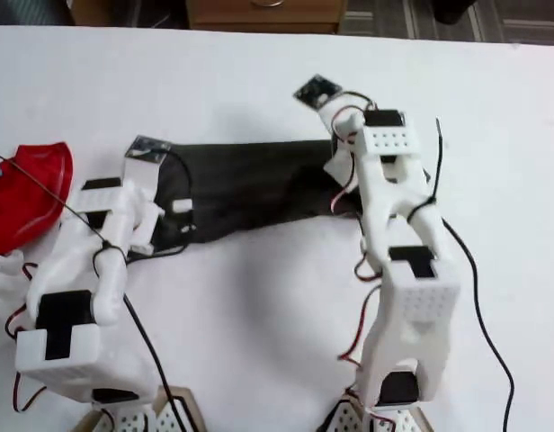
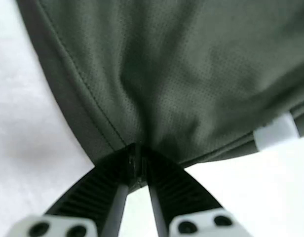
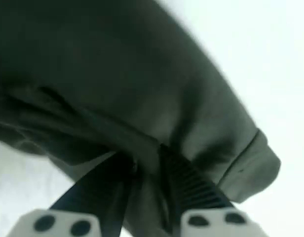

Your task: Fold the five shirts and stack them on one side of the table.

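Black ribbed fingers (image 2: 105,182) of my left jaws sit closest, pressed together on the stitched hem of the dark shirt (image 2: 191,74), with a pinch of cloth caught at their tips. A small white label (image 2: 275,132) sticks out from the shirt's edge nearby. My right jaws are clamped on the same shirt: their fingers (image 3: 191,190) grip a bunched fold, just beside a hemmed end (image 3: 255,165) of the cloth.

From above, the shirt lies as a long crumpled band across the middle of the white desk (image 1: 259,315), running from 9 o'clock to 3 o'clock. My left jaws hold its 9 o'clock end and my right jaws its 3 o'clock end.

My left arm (image 1: 88,261) rises from the desk's 7 o'clock edge, bent and leaning toward 1 o'clock. My right arm (image 1: 398,270) starts at the 5 o'clock edge and stretches toward 12 o'clock.

At the 9 o'clock edge lies a red object (image 1: 30,193), cut off by the frame and apart from the dark shirt. From above my wrists cover both gripped ends, so I cannot tell whether the cloth there is raised off the desk.
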